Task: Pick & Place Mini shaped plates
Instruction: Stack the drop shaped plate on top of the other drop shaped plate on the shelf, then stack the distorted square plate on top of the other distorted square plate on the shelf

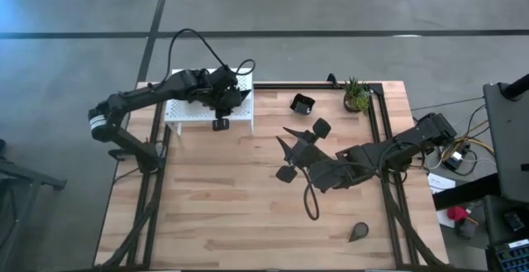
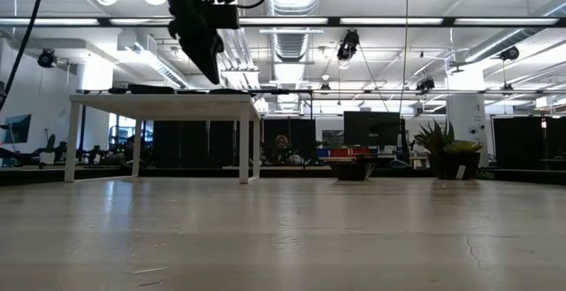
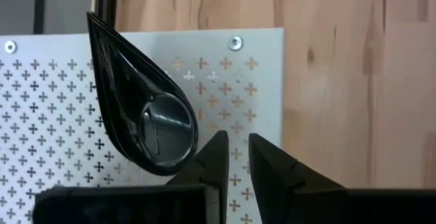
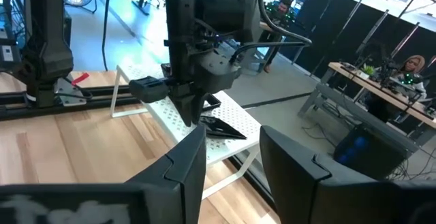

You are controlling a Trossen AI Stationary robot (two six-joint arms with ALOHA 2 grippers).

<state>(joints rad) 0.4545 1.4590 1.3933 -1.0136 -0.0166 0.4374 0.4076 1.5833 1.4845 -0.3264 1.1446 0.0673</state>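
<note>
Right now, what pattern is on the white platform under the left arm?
The white platform is perforated with rows of small cross-shaped cutouts; the left wrist view shows it best.

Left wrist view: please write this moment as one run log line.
left gripper: open above white platform | teardrop plate: on platform, not held | right gripper: open, over table middle

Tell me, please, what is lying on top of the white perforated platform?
A black teardrop-shaped plate lies on the white perforated platform, with the left gripper hovering above its rounded end, empty. The gripper's body covers part of the platform, so other plates there cannot be seen.
</note>
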